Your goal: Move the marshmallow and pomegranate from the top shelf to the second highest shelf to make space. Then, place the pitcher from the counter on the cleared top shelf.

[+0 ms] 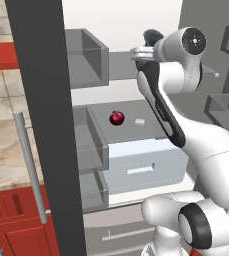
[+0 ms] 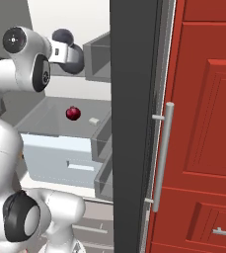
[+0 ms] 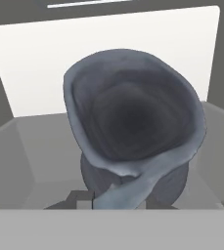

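The dark blue-grey pitcher is seen from above in the hand view, its flared mouth toward the camera. My gripper is shut on its handle side at the rim. It hangs over the top shelf; I cannot tell whether its base touches the pane. From the base views the pitcher is high inside the fridge at the end of my arm. One level down, the pomegranate and the marshmallow lie side by side on the second highest shelf.
The open fridge door with its bar handle stands on the left, carrying grey door bins. A white drawer sits under the second shelf. The counter lies left of the door. Red cabinets flank the right.
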Controlling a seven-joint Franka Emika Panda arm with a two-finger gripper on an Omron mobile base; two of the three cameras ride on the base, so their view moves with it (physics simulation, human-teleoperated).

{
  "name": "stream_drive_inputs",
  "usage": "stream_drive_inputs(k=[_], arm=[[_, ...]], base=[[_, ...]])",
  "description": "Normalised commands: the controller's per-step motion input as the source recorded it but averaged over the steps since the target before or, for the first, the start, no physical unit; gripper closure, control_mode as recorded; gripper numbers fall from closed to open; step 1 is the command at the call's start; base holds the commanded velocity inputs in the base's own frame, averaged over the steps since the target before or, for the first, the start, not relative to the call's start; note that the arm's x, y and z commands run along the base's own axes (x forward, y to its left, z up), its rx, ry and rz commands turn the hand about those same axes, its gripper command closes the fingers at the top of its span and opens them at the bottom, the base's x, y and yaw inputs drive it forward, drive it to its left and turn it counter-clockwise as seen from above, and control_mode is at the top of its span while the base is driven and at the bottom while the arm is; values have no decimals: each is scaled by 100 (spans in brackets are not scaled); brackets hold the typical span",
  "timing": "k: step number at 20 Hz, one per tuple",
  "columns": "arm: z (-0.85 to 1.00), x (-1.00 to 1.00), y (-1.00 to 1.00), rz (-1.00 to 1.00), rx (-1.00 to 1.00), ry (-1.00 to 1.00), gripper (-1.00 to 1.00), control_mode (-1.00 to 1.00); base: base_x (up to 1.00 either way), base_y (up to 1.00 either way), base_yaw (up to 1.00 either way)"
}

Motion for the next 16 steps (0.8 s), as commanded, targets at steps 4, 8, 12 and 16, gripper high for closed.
stream_drive_inputs(k=[4, 8, 12, 16], arm=[[0, 38, 0, 0, 0, 0, 100, -100], [0, 41, 0, 1, 0, 0, 100, -100], [0, 50, 0, 2, 0, 2, 100, -100], [-13, 61, 0, 3, 0, 7, 100, -100]], base=[[0, 0, 0], [0, 0, 0], [0, 0, 0], [0, 0, 0]])
